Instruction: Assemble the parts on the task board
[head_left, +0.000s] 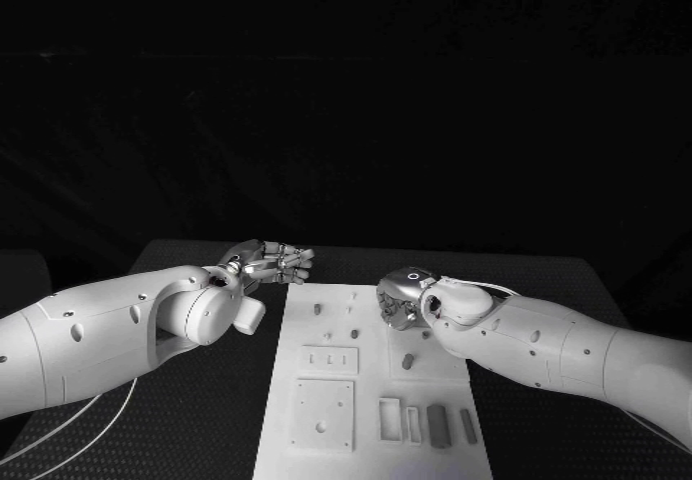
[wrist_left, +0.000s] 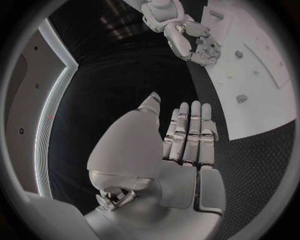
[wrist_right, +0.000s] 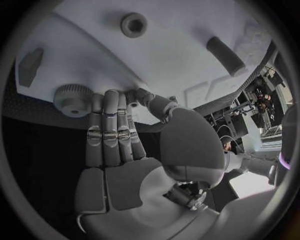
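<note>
A: Where does the task board (head_left: 375, 400) sit, and what is on it?

B: It lies flat in the middle of the black table (head_left: 188, 420), running away from the robot between the two arms; small parts (head_left: 408, 361) are scattered across its far half, with recessed slots and raised blocks nearer the body.

A: And the hands?

B: The left hand (head_left: 271, 262) hovers off the board's far left corner, fingers straight, side by side, holding nothing; the right hand (head_left: 404, 300) hangs low over the board's right side; in its wrist view the fingers (wrist_right: 107, 131) are extended towards a knurled round piece (wrist_right: 72, 98) at the board's edge; whether they touch it I cannot tell, but nothing is clamped.

A: How would that piece handle?

B: Small, rigid and light, I'd judge; the ridged rim should grip well; pinch it across that rim from above; the smooth peg (wrist_right: 226, 55) nearby looks likelier to roll or slip.
</note>
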